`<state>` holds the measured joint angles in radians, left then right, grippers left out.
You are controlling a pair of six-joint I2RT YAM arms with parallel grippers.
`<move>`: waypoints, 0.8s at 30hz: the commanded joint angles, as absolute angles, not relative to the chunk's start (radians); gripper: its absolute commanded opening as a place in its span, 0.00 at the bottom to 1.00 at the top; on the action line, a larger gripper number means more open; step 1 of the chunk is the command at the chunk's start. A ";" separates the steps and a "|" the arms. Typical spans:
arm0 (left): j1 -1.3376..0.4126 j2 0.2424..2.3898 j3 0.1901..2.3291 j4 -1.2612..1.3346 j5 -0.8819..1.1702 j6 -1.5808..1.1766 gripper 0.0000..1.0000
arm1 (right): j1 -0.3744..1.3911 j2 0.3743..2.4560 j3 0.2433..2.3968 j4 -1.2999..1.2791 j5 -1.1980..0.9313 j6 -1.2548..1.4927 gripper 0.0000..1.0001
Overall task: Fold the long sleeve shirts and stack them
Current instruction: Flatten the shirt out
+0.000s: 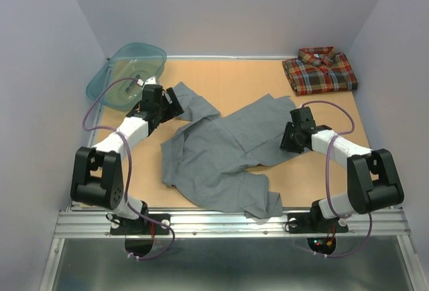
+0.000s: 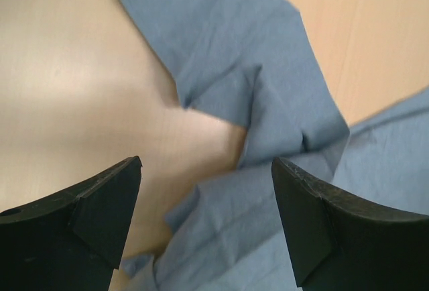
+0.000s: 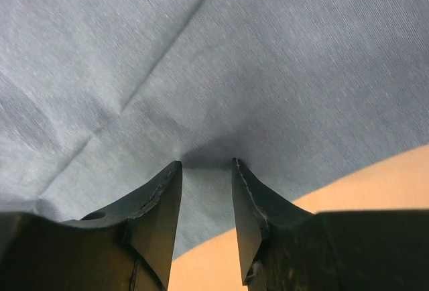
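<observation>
The grey shirt [image 1: 221,150] lies crumpled and unfolded across the middle of the table. The plaid shirt [image 1: 320,71] lies folded at the back right corner. My left gripper [image 1: 175,103] hangs open above the grey shirt's back left part, a sleeve end; in the left wrist view [image 2: 206,163] grey cloth [image 2: 268,90] lies below the wide jaws. My right gripper [image 1: 289,142] is at the shirt's right edge. In the right wrist view [image 3: 206,163] its jaws stand narrowly apart with the tips down on the grey cloth [image 3: 201,56], which dips in a small shadowed fold between them.
A teal plastic basin [image 1: 127,70] stands at the back left corner, just behind the left arm. The tan table top [image 1: 248,76] is walled in by pale panels at left, back and right. The shirt's hem hangs near the front rail.
</observation>
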<state>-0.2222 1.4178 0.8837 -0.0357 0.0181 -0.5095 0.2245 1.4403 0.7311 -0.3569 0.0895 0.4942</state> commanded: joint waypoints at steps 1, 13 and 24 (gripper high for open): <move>-0.227 1.534 1.023 0.012 -0.104 -0.546 0.90 | 0.232 1.388 0.693 -0.383 0.087 0.494 0.41; -0.281 1.845 1.207 -0.109 -0.166 -0.561 0.81 | 0.232 1.330 0.670 -0.391 0.095 0.502 0.41; -0.285 1.941 1.305 -0.137 -0.270 -0.483 0.00 | 0.232 1.316 0.643 -0.397 0.109 0.520 0.41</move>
